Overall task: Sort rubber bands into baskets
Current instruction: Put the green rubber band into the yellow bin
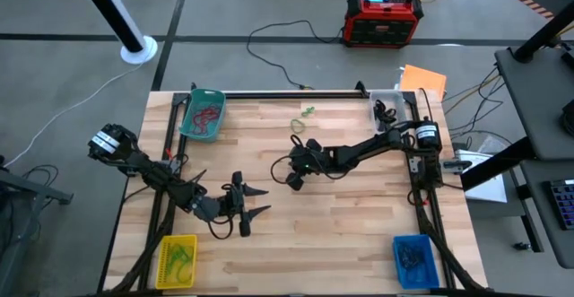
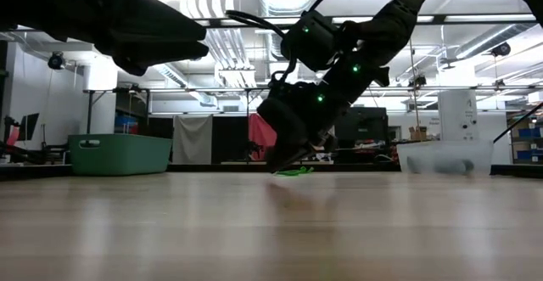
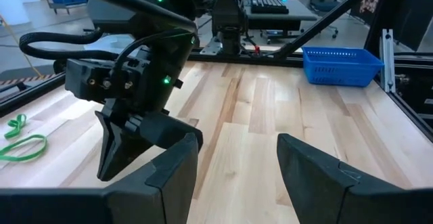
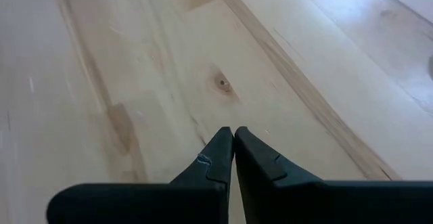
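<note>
We see the right gripper (image 1: 293, 181) pressed shut at mid-table, tips together over bare wood with nothing visible between them, while the left gripper (image 1: 254, 204) hovers near the table's front-left area, its fingers spread wide and empty. Most of the sorting looks done: the teal basket (image 1: 204, 115) at the back-left corner holds red bands (image 1: 208, 114), the yellow basket (image 1: 177, 260) at the front-left corner holds green ones, the blue basket (image 1: 414, 259) at the front-right corner holds dark ones, and the clear basket (image 1: 387, 105) at the back-right corner holds a few dark loops too. What we judge is left: two green bands (image 1: 302, 119) lying loose near the table's back edge, between the teal and clear baskets; the left wrist view shows them beside each other, one larger and one smaller. We cannot tell whether any other loose bands remain on the wood.
</note>
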You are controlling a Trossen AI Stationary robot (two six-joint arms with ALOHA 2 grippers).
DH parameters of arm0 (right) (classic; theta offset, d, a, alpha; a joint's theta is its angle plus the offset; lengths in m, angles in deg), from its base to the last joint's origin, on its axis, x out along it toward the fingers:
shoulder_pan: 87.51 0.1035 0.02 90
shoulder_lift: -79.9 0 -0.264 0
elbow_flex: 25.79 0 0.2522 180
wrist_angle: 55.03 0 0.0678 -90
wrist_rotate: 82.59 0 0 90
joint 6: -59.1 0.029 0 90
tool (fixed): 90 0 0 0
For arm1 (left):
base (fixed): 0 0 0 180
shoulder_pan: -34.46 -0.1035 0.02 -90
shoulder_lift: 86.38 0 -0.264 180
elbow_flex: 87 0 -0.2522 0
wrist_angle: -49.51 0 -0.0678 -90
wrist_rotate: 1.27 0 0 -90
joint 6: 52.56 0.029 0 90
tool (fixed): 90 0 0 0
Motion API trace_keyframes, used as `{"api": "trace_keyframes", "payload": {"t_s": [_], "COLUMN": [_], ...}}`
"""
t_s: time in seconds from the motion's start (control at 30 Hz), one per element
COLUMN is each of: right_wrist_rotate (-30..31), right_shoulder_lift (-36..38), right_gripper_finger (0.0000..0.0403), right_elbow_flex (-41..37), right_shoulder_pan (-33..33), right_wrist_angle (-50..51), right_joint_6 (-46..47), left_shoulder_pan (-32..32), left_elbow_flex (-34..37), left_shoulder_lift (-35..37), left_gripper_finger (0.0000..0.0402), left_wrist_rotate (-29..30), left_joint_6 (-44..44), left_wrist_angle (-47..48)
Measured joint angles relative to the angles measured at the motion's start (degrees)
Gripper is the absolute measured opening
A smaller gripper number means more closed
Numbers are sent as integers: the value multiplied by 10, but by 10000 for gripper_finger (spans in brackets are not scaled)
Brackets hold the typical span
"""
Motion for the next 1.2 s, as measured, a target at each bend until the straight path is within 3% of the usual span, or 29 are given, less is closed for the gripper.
{"api": "trace_keyframes", "payload": {"t_s": [1.2], "right_wrist_rotate": [1], "right_shoulder_lift": [-2], "right_gripper_finger": [11], "right_elbow_flex": [-4], "right_shoulder_pan": [0], "right_wrist_angle": [-18], "right_joint_6": [-8], "left_shoulder_pan": [0], "left_elbow_flex": [0], "left_shoulder_lift": [0], "left_gripper_finger": [187], "left_wrist_rotate": [0], "left_joint_6": [-3], "left_wrist_angle": [1]}}
